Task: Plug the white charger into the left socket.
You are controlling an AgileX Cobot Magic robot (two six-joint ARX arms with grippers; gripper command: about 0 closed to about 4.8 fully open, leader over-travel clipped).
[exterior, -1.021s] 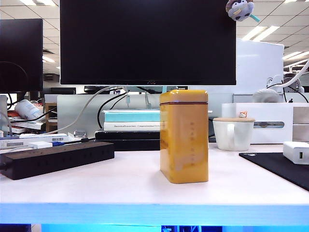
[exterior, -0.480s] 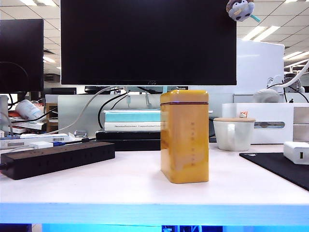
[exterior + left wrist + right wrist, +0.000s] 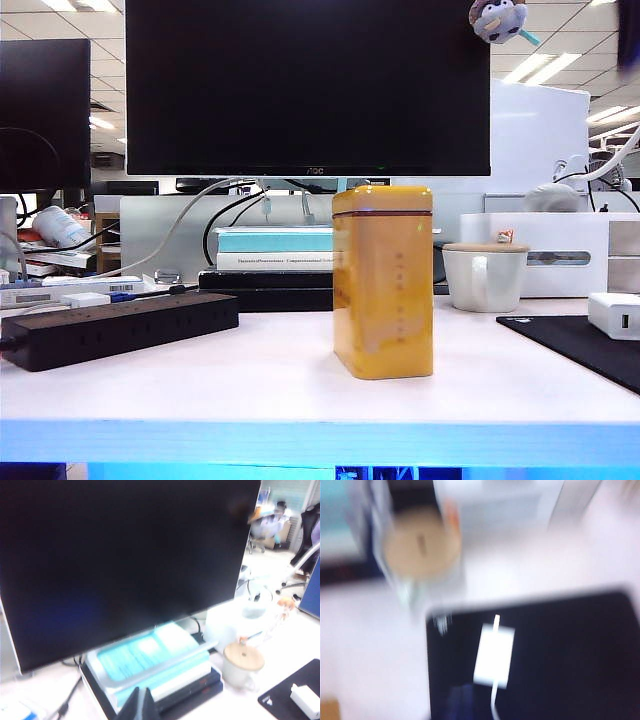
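Your right gripper (image 3: 462, 700) hangs above the charger (image 3: 494, 656), which lies on the black mat (image 3: 570, 645), long axis running away from the jaws; their state is too blurred to tell. Left gripper (image 3: 141, 706), jaws closed, faces the monitor, farther off. Exterior view: table scene unchanged; strip (image 3: 120, 328) untouched.

Office, ceiling light panels (image 3: 545, 65), dark monitor (image 3: 306, 85) on desk (image 3: 250, 385), neighbouring workstations behind
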